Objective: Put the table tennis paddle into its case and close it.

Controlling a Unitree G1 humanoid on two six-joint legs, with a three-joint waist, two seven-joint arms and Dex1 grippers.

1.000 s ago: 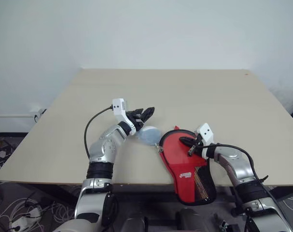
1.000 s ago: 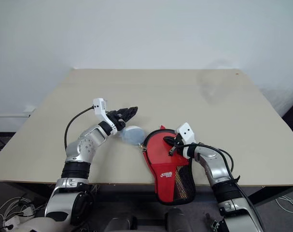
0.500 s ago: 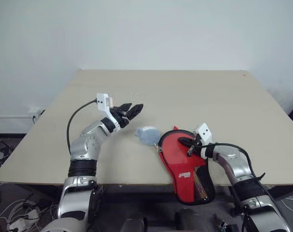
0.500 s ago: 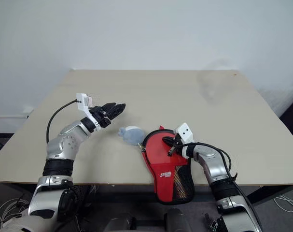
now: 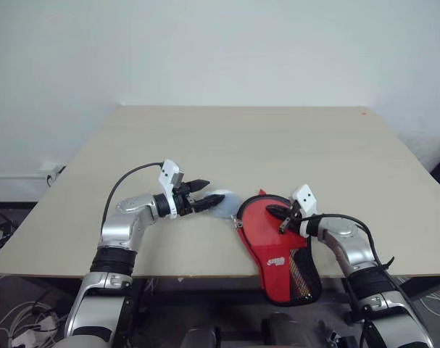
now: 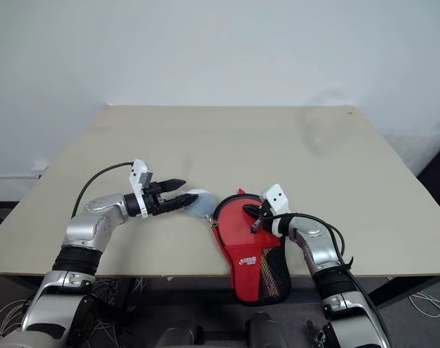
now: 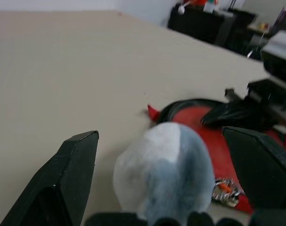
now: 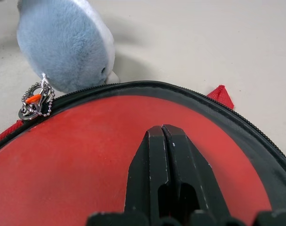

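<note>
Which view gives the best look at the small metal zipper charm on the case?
The right wrist view: the zipper charm, a metal ring on a bead chain with an orange piece, hangs sharp at the case rim beside the plush toy. The left wrist view shows it blurred; in the head views it is a speck.

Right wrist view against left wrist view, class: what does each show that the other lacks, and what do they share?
Right wrist alone: a close view of the shut right gripper resting on the case. Left wrist alone: the left gripper, fingers spread either side of the fluffy ball, and dark furniture beyond the table. Shared: right gripper, case, ball, zip-pull charm, table.
</note>
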